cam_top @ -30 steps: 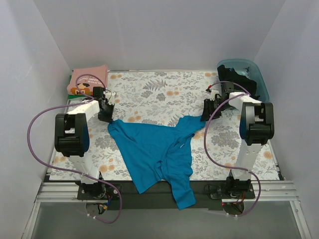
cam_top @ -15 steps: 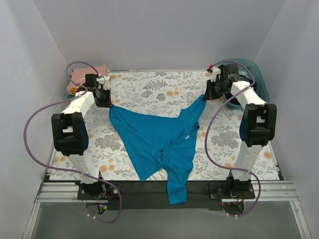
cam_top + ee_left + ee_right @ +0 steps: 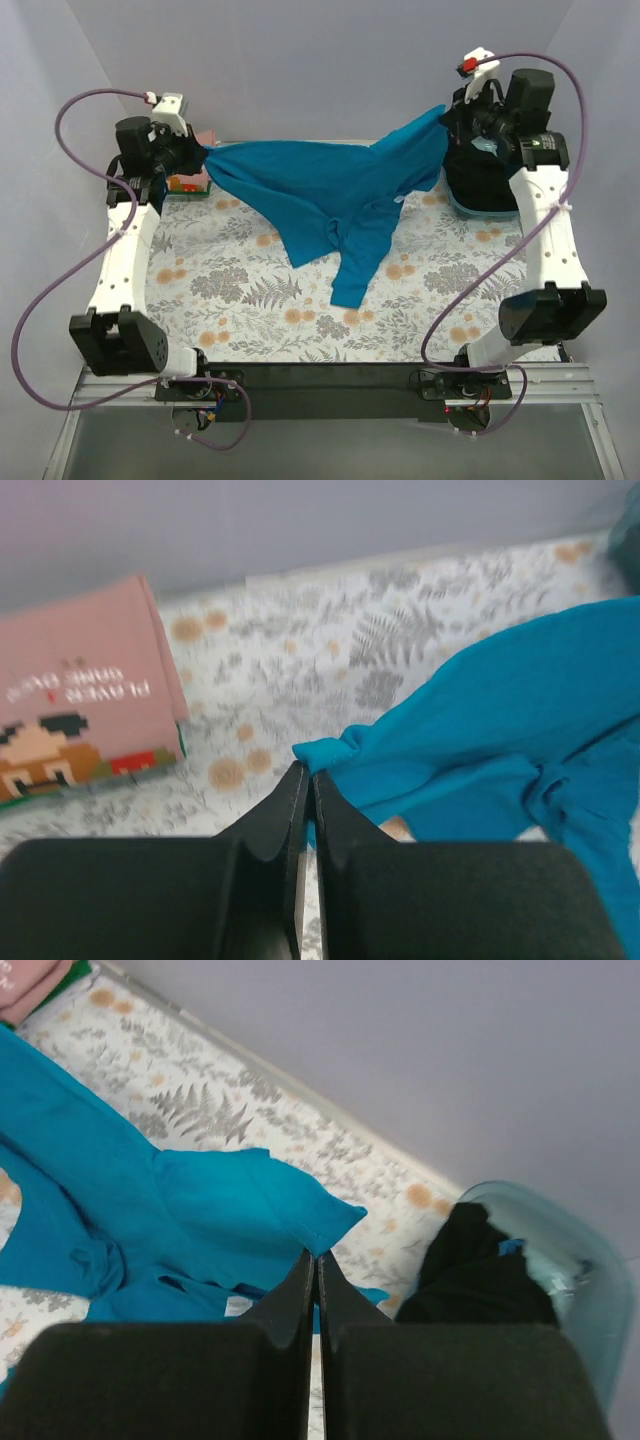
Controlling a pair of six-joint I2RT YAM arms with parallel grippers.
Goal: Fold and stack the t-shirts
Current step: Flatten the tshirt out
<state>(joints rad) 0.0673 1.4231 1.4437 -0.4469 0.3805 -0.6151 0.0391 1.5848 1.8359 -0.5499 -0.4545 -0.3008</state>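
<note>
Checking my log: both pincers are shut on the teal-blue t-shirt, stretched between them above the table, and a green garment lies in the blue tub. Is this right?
No: the right wrist view shows a black garment in the blue tub, not a green one. The left pincer and right pincer are shut on the teal-blue t-shirt.

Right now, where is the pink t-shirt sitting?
In the left wrist view the pink t-shirt lies folded at the far-left corner of the table, just beside the left gripper, which is pinching the teal t-shirt.
</note>
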